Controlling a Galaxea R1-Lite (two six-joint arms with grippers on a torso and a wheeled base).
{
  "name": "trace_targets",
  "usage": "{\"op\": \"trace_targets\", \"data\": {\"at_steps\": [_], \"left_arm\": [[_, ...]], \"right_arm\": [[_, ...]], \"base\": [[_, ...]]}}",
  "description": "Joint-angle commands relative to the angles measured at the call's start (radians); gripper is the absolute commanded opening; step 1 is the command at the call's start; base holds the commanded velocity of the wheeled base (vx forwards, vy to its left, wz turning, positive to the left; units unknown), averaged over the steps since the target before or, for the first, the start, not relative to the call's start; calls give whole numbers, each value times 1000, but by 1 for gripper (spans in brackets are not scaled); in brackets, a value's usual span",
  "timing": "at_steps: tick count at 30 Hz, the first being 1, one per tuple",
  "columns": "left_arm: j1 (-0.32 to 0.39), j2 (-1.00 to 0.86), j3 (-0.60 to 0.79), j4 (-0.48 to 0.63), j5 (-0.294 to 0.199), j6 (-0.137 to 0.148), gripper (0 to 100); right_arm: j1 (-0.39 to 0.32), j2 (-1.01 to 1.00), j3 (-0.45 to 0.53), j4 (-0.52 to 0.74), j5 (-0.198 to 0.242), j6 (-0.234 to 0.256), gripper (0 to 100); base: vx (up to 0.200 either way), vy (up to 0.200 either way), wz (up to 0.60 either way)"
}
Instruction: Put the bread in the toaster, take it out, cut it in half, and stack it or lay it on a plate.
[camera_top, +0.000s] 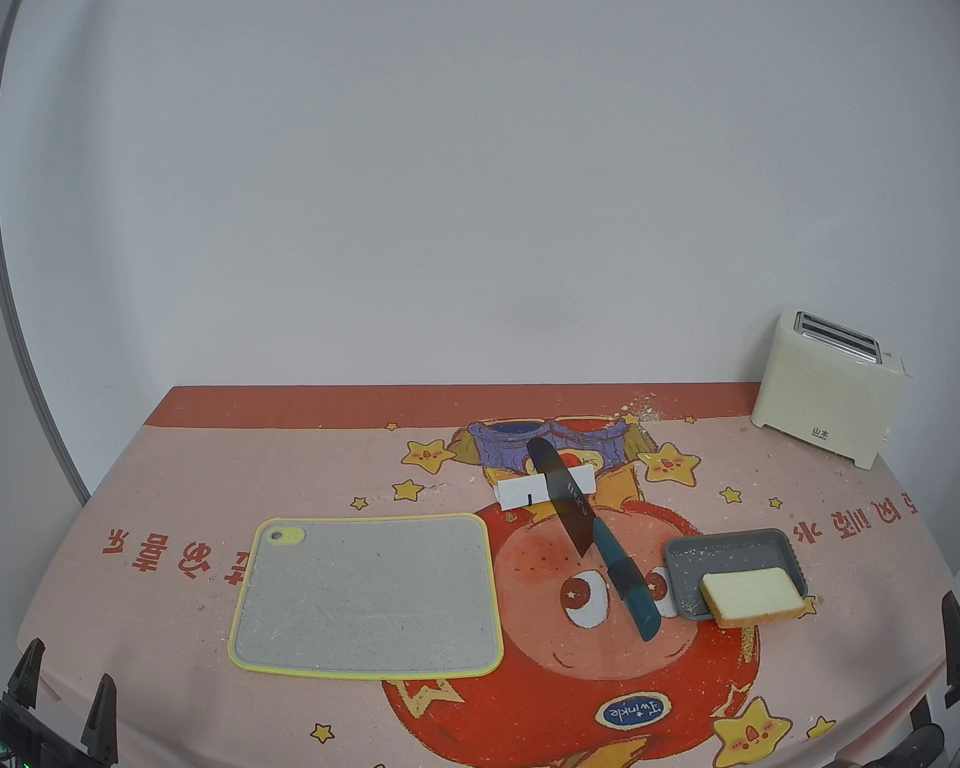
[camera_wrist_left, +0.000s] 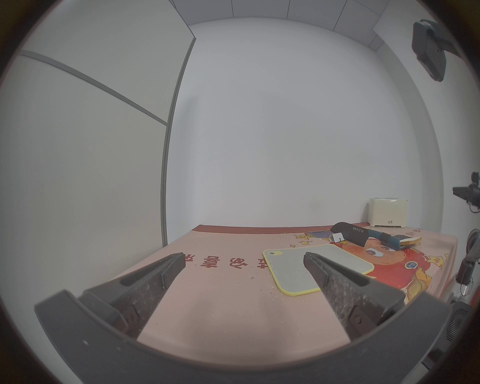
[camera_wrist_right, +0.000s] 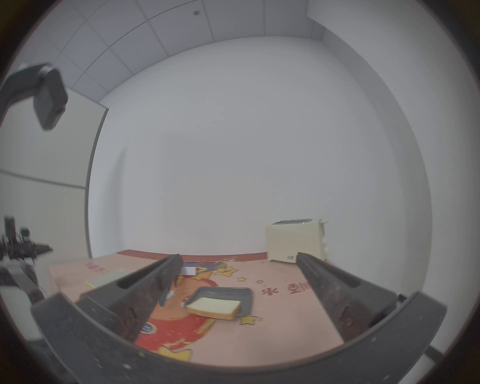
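On cartoon tablecloth (camera_top: 200, 480) before white wall (camera_top: 480, 200): bread (camera_top: 752, 595); left hand (camera_wrist_left: 244, 257), right hand (camera_wrist_right: 239, 257) spread.

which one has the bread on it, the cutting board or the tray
The grey tray, right of the knife, holds the bread. The yellow-rimmed cutting board lies left of the knife.

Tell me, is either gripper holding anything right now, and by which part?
Nothing is held. The left gripper and right gripper are both open and empty; the bread rests on the grey plate.
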Motion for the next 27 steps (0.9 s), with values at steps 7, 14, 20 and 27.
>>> {"op": "trace_targets", "data": {"at_steps": [7,14,20,27], "left_arm": [[0,-16,18,-1,0,-1,100],[0,-16,18,-1,0,-1,100],[0,-16,18,-1,0,-1,100],[0,-16,18,-1,0,-1,100]], "right_arm": [[189,623,-203,1,212,539,100],[243,688,-178,4,425,846,100],[237,804,-100,-22,481,895,100],[202,887,-59,-59,518,929,100]], "base": [[0,0,0],[0,0,0],[0,0,0],[0,0,0]]}}
